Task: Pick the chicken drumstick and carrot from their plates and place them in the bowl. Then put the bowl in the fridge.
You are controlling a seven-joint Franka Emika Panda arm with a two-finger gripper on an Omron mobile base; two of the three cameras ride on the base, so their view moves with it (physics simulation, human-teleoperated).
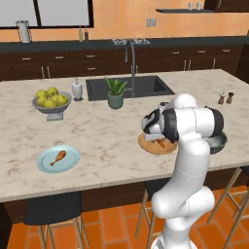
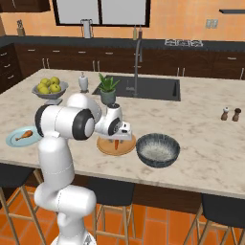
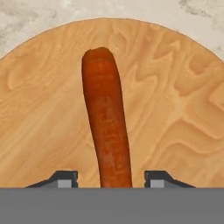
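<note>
Gripper [image 3: 111, 180] is positioned low over the wooden plate [image 3: 175, 113] near the front edge of the worktop [image 1: 107, 141], fingers [image 3: 65, 178] spread apart with the carrot [image 3: 107, 127] lying between them, not yet clamped. The bowl [image 2: 158, 150] sits just beside that plate. The drumstick [image 1: 59, 156] lies on the blue plate [image 1: 46, 165] toward the front left corner. Risk is judged as follows: the carrot is round and tapered, so an off-centre closure could roll it aside or squeeze it out.

Orange-red carrot [image 3: 106, 118] — tan wood-grained plate [image 3: 175, 122] (pale marbled counter [image 3: 35, 17]).
</note>
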